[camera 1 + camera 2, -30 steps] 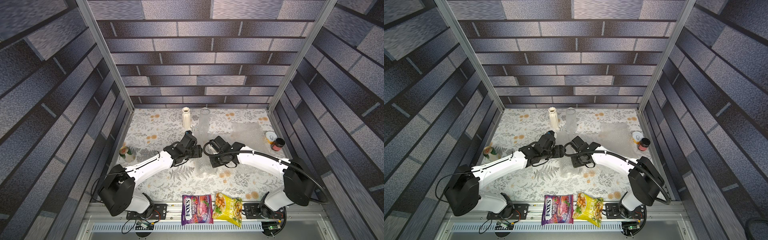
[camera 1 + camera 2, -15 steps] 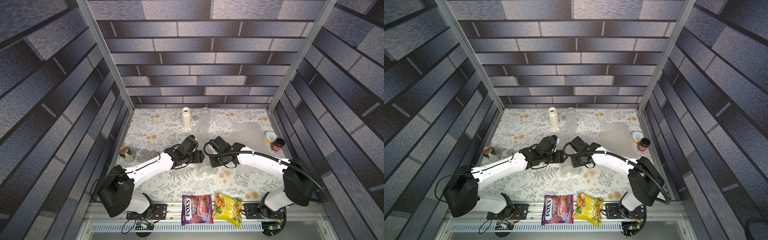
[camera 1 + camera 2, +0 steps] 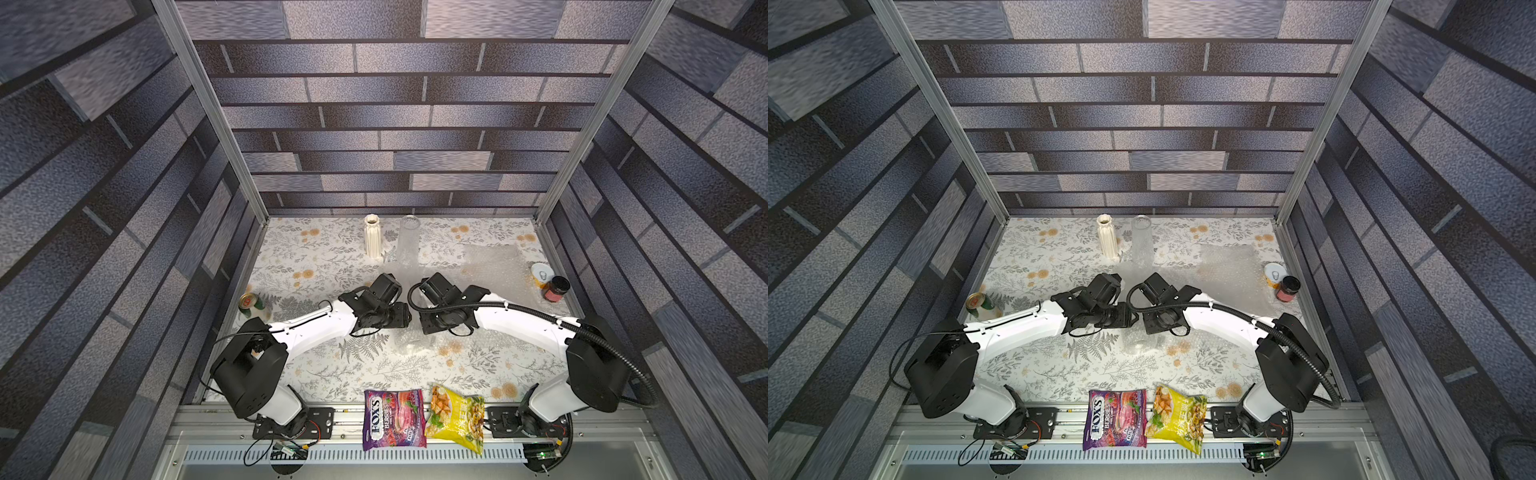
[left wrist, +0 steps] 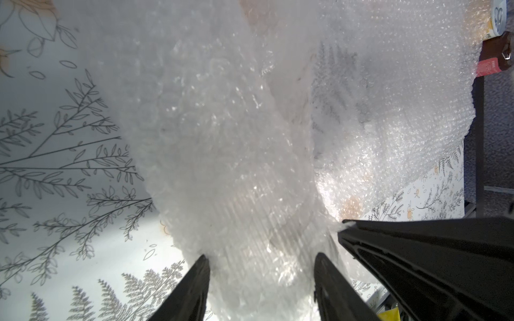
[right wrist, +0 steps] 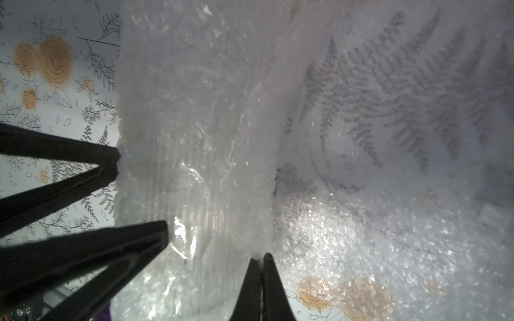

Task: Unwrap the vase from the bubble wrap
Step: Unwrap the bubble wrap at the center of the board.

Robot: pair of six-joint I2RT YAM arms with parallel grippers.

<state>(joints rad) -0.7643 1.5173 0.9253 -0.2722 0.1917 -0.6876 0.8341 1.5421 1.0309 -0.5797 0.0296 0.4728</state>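
Left tool [image 3: 402, 321] and right tool [image 3: 424, 328] met nose to nose in both top views over the bubble wrap [image 3: 412, 345], a lumpy bundle lying on the desk [image 3: 332, 374] near its middle. Their jaws could not be read from above.

From the left wrist, the left tool [image 4: 262, 278] clasped the bundle with its jaws part-way apart. Its fingers [image 4: 194, 291] pressed on either side, and ribbing showed through the plastic.

From the right wrist, the right tool [image 5: 261, 280] was closed tight, pinching a loose edge of the wrap.

Peeling looked under way. Next, the right should draw its flap away while the left pins the bundle steady.
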